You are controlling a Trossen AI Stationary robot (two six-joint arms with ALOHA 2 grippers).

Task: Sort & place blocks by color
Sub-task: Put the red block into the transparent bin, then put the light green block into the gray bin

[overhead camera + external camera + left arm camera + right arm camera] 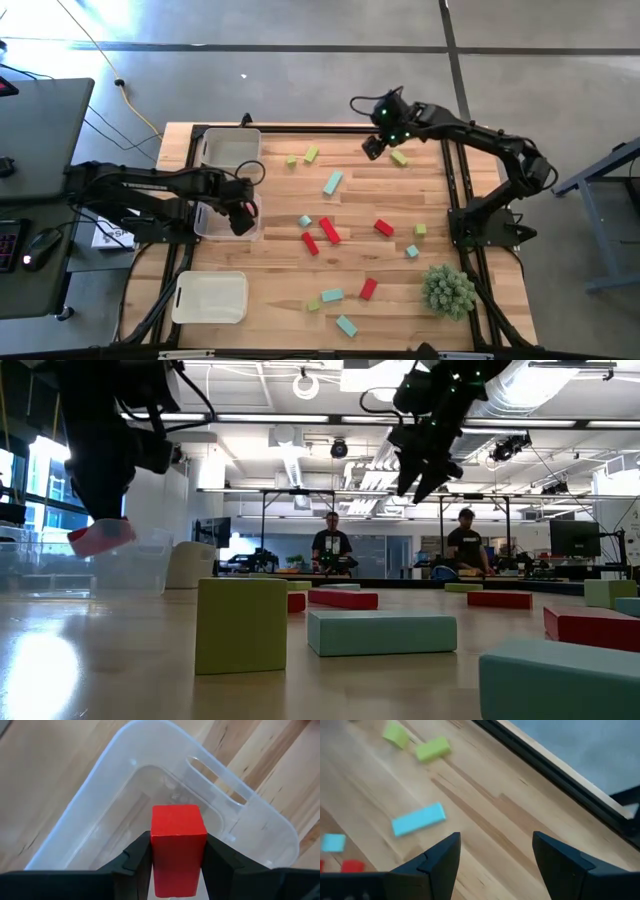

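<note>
One red block [178,847] is pinched between the left gripper [177,855] fingers, hanging over the clear bin [228,150] at nine o'clock on the tabletop [380,305]. It looks solid, light and stiff, with flat faces, so squeezing two opposite sides should hold. Rim walls sit close below, so drop it straight down. The right gripper [372,146] hovers at twelve o'clock, fingers spread and empty. Loose blocks [331,182] scatter from twelve o'clock through centre to six o'clock, well apart, with room to reach.
</note>
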